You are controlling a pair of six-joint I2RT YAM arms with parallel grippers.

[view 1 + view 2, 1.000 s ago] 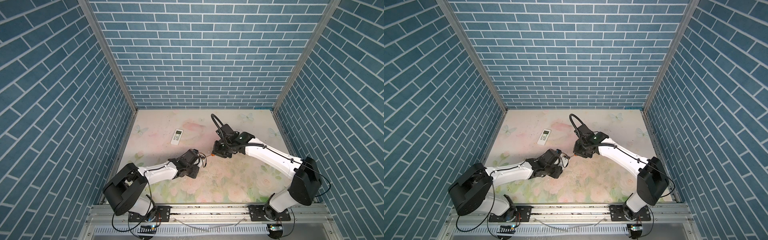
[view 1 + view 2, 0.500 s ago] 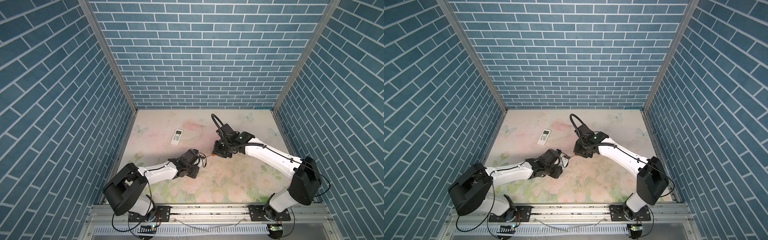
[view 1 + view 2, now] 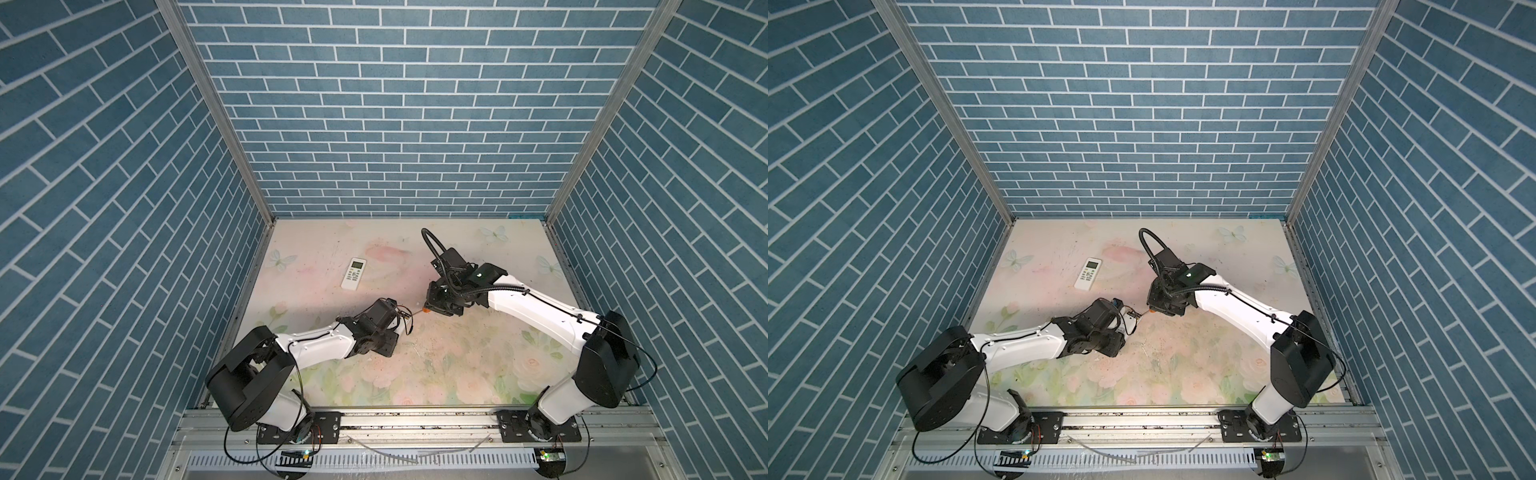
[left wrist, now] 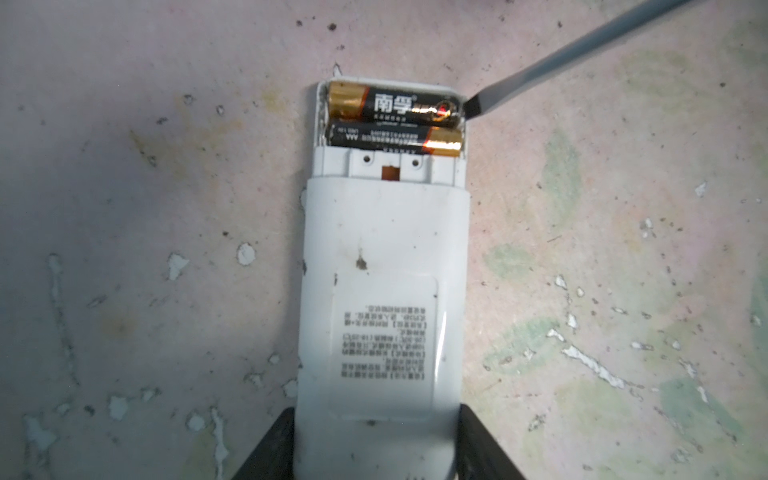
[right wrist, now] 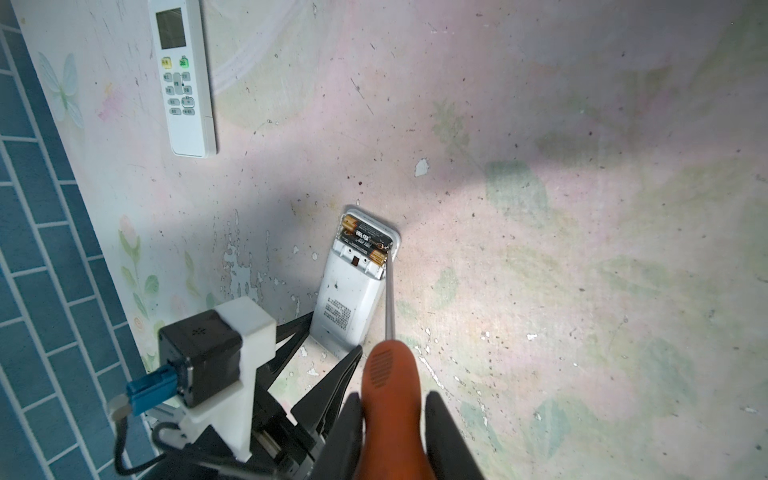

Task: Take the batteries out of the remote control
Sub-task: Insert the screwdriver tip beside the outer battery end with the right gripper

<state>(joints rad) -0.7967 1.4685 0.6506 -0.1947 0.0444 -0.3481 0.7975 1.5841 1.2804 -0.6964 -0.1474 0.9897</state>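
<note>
Batteries (image 4: pixel 395 109) lie in remote (image 4: pixel 382 291), screwdriver (image 4: pixel 577 53) seemingly touching one.

Top views high in front, looking down on table (image 3: pixel 436 374), wrist views close, sharing opened remote (image 4: pixel 384 257)

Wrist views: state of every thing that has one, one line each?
held remote: face down, compartment open
batteries: two, both seated in compartment
screwdriver: tip at the outermost battery's end
second remote: face up, lying free
left gripper: shut on held remote
right gripper: shut on screwdriver
</note>
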